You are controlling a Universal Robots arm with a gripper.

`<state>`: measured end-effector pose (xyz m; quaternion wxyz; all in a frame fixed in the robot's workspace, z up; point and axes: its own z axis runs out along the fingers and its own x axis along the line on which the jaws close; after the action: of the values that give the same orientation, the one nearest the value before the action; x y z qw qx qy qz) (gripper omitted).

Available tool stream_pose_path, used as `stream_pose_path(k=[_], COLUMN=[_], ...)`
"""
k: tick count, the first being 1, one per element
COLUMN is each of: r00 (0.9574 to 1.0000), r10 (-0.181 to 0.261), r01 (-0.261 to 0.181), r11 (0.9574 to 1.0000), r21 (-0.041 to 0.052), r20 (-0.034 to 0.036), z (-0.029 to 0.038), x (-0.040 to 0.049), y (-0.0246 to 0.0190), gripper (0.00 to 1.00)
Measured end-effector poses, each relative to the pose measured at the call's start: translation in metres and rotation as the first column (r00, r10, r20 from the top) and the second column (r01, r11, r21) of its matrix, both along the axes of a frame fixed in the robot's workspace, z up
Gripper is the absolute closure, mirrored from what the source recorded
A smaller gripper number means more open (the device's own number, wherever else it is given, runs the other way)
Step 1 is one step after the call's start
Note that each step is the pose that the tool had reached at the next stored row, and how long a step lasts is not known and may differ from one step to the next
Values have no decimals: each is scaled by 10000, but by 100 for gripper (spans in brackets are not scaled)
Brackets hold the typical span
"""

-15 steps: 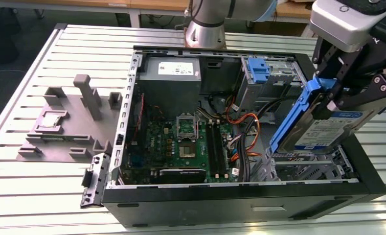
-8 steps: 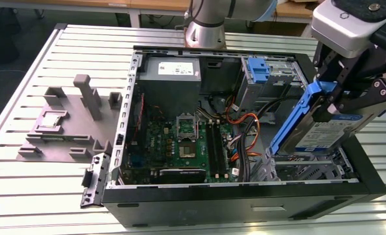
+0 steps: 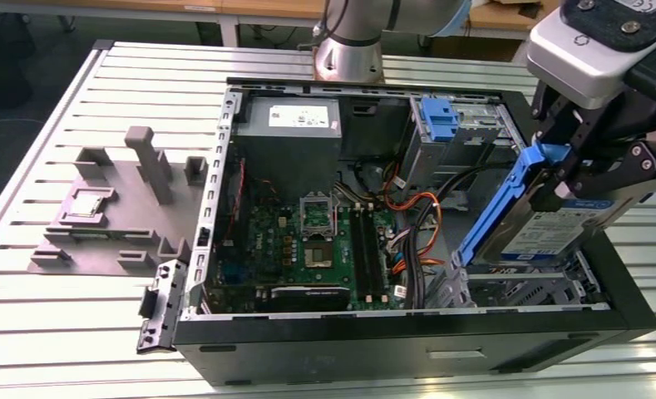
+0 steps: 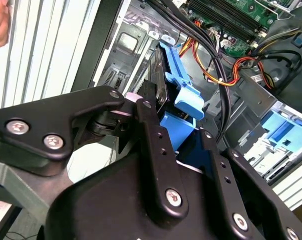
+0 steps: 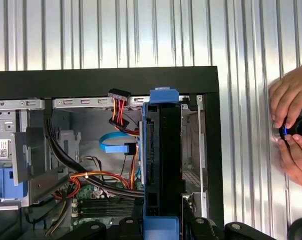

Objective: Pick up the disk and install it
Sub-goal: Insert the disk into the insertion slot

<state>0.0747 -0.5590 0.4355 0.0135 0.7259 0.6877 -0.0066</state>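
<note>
Exterior view has your claw [image 3: 585, 179] clamped on the disk [image 3: 552, 231], at three o'clock in the case [image 3: 416, 342]; it is likely dense, rigid and shock-sensitive, so hold its blue carrier edges.

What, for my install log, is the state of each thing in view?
disk: held on edge, tilted, sticking up out of the case.
gripper: shut on disk.
case: lying flat, side open.
bracket: outside the case, at its left edge.
hand: outside the case, closed on a small dark round object.
</note>
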Motion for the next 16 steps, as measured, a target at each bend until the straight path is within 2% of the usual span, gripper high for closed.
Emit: stream_pose_path(k=[16], r00=[10000], r10=[1], r01=[-1], r11=[10000], r21=[1], r20=[1], z=[-106], x=[3], y=[-4], gripper=[63])
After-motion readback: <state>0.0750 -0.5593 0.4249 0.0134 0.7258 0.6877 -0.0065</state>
